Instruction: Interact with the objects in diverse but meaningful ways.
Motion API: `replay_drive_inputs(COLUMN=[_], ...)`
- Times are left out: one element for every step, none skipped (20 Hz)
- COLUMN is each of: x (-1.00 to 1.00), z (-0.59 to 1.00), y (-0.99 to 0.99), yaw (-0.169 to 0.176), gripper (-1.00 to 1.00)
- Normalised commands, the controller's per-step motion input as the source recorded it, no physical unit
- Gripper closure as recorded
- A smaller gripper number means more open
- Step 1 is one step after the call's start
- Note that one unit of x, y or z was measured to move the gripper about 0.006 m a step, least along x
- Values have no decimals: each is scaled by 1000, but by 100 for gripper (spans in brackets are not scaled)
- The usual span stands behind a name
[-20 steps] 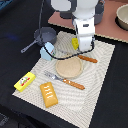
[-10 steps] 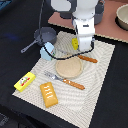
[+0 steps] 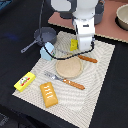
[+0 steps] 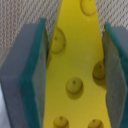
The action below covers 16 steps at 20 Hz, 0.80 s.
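The yellow plastic cheese wedge with round sunken holes (image 4: 77, 65) sits between my two teal finger pads (image 4: 39, 70), its long flat face toward my wrist camera and its narrow end pointing away; in the exterior view only a small yellow part (image 3: 73, 45) shows beside my gripper (image 3: 83, 49), over the striped cloth. The grey long-handled saucepan (image 3: 45, 35) stands at the cloth's far corner, handle running toward the exterior view's left. The yellow red-labelled box (image 3: 24, 81) lies flat on the cloth's edge at the exterior view's left. The orange-brown scored bread block (image 3: 49, 94) lies flat near the cloth's near edge.
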Motion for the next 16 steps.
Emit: replay_drive_inputs(x=[89,100,91,103,157,194,151,209,231,229,240,240,246,349,334,314], z=[1000,1000,1000,1000,1000,1000,1000,1000,1000,1000,989,894,800,740,717,677], y=[563,534,503,514,551,546,506,520,520,483,457,403,277,223,186,189], yaw=[0,10,13,16,19,16,10,5,2,0,0,0,0,0,0,0], gripper=[100,100,100,100,100,100,100,100,100,100,100,100,100,100,100,100])
